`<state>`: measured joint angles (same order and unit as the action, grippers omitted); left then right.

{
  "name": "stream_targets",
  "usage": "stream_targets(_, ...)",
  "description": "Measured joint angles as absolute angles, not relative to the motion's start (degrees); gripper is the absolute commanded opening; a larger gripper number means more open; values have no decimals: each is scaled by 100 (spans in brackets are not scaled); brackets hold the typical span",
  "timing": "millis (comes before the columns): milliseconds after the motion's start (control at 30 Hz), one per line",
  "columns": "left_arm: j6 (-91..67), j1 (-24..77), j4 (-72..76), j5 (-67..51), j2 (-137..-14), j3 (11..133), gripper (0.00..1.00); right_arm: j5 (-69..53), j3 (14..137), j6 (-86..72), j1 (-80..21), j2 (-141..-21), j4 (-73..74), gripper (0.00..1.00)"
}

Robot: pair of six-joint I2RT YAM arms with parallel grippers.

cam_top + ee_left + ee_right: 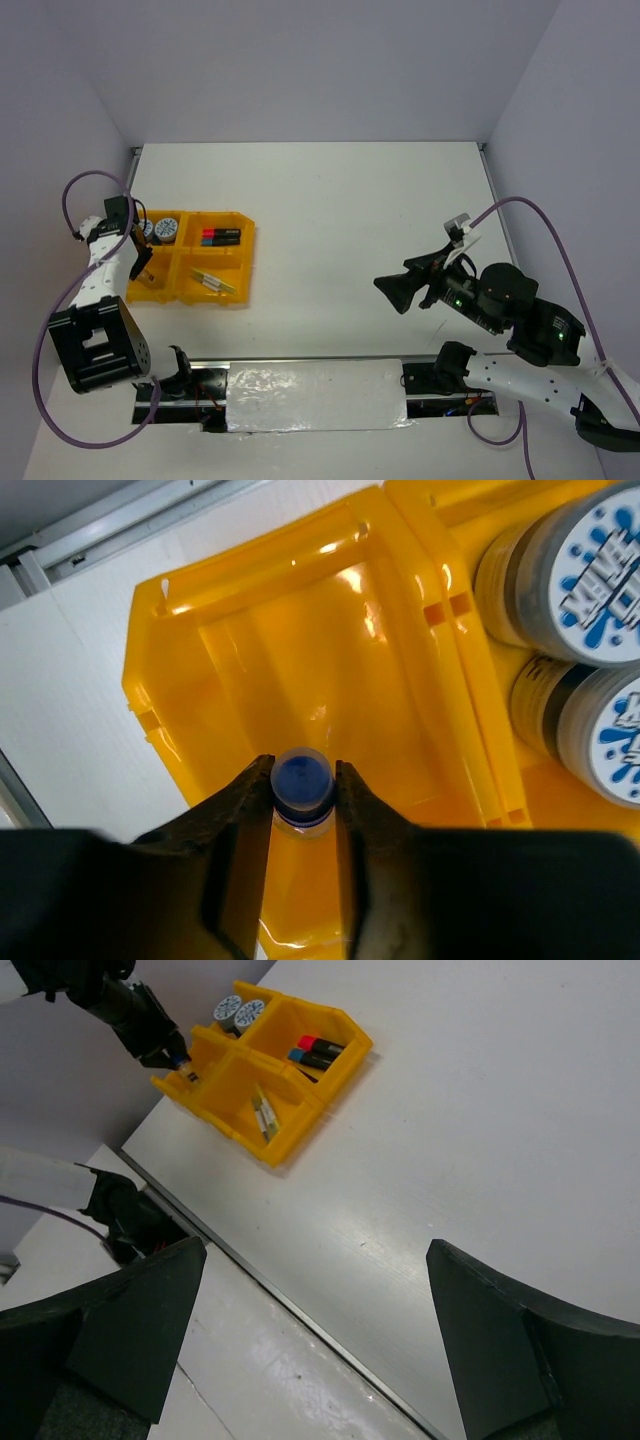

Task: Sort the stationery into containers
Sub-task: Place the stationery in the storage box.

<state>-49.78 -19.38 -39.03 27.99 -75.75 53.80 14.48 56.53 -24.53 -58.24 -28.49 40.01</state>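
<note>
The yellow-orange tray (246, 270) lies at the table's left side. My left gripper (141, 264) hangs over its near-left compartment (300, 650), which shows no items, and is shut on the small blue-capped bottle (302, 780), held cap up just above the floor. Two blue-and-white tins (600, 570) stand in the far-left compartment. Black markers (222, 237) lie in the far-right compartment and thin pale pens (213, 281) in the near-right one. My right gripper (395, 290) is open and empty, raised over the table's right half, far from the tray (300, 1110).
A silver rail (300, 362) runs along the table's near edge, with a white-covered strip (315, 395) beyond it. Walls close the table at the left (60, 120), far and right sides. The left arm's cable (90, 180) loops by the tray.
</note>
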Motion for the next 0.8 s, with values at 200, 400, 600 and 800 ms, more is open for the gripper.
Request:
stream_targets(200,-4980,-1949,-3817,2698,-7666,5301,75,1286,5653,-2449,-5824,-2897,3883,100)
stream_targets(400,-5081,-1975,-3844,2714,-7662,5310,90,1087,5655,-2410,-5824,-2963,3837,100)
stream_targets(600,-4589,-1955,-4034,2290,-7087,5964,99,1076,5682,-2314,-5824,-2974,3857,100)
stream_targets(800,-3404,-1437,-4066,1649,-6001,7223,99,2049,6119,-2132,-5824,-3168,4117,100)
